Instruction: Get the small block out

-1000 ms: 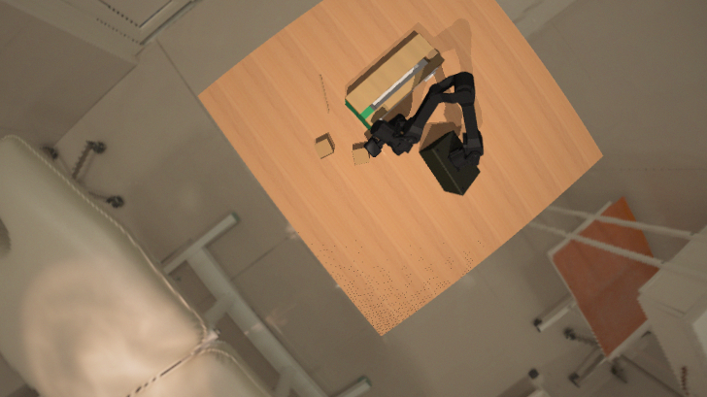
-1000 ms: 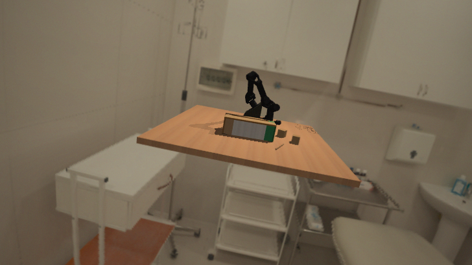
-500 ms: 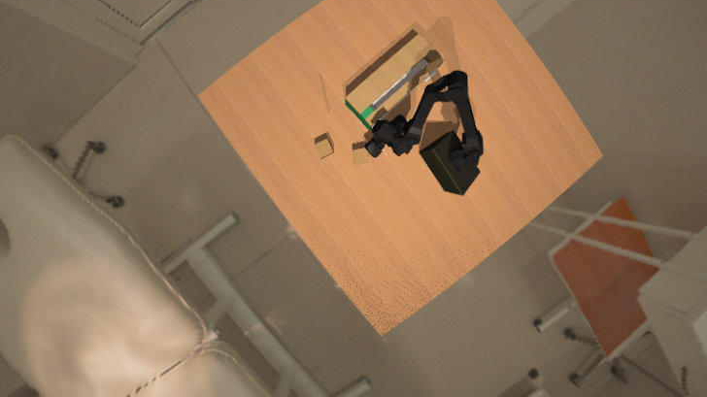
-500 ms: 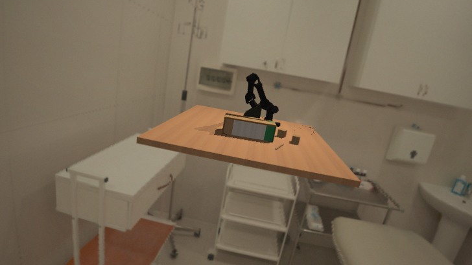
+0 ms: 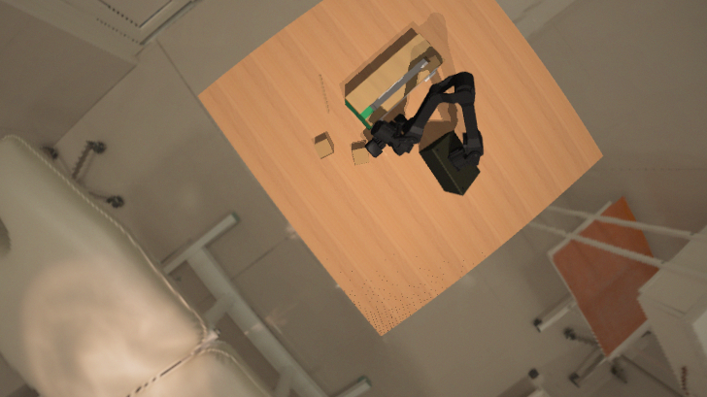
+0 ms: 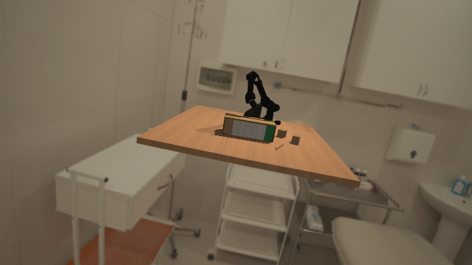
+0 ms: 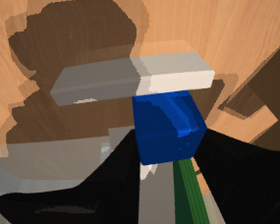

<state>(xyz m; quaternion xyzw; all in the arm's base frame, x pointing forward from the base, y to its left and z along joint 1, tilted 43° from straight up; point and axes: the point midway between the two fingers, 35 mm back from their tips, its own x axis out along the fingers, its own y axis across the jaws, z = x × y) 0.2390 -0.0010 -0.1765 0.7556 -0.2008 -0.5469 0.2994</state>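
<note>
The blue block is between the two black fingers of my gripper in the wrist view. The gripper is shut on it, close behind a pale bar near the table. Whether the block is off the table I cannot tell. The box stands upright on the table, its green end beside my wrist. The box's green strip shows just below the block. The fingertips are hidden under the wrist in the top view and behind the box in the exterior view.
Two tan blocks stand past the box's green end: one close to my wrist, the other farther out. A thin stick lies near them. My dark base stands across from the box.
</note>
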